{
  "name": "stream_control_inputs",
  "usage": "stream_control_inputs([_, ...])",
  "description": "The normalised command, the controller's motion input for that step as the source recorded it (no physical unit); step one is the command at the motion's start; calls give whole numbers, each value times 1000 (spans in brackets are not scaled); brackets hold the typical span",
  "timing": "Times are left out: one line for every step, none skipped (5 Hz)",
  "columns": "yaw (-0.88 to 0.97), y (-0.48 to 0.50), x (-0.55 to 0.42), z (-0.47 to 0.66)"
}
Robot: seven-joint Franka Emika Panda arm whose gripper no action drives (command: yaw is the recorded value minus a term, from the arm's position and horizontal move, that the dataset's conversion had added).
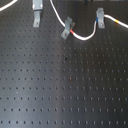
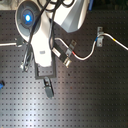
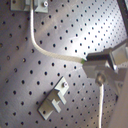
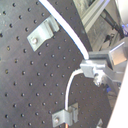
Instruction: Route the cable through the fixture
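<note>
Beside the tilted clip (image 1: pixel 66 28) and larger clip (image 1: pixel 38 12), gripper (image 3: pixel 95 67) closed on the cable (image 3: pixel 50 52).

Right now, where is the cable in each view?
First exterior view: cable snakes along the top edge, through grey clips.
Second exterior view: cable loops right of the arm, up to the fixture.
First wrist view: cable curves over the perforated board.
Second wrist view: cable arcs past a grey clip.
Shared landmark: the perforated board.

Black perforated board (image 1: pixel 60 85), tilted grey clip (image 1: pixel 66 28)
</note>
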Motion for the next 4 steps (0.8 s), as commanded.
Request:
stream_control_inputs([66,-512,-379,455])
stream_control_inputs([0,-445,-449,418])
stream_control_inputs([-109,-116,-655,483])
stream_control_inputs([-194,517,-488,428])
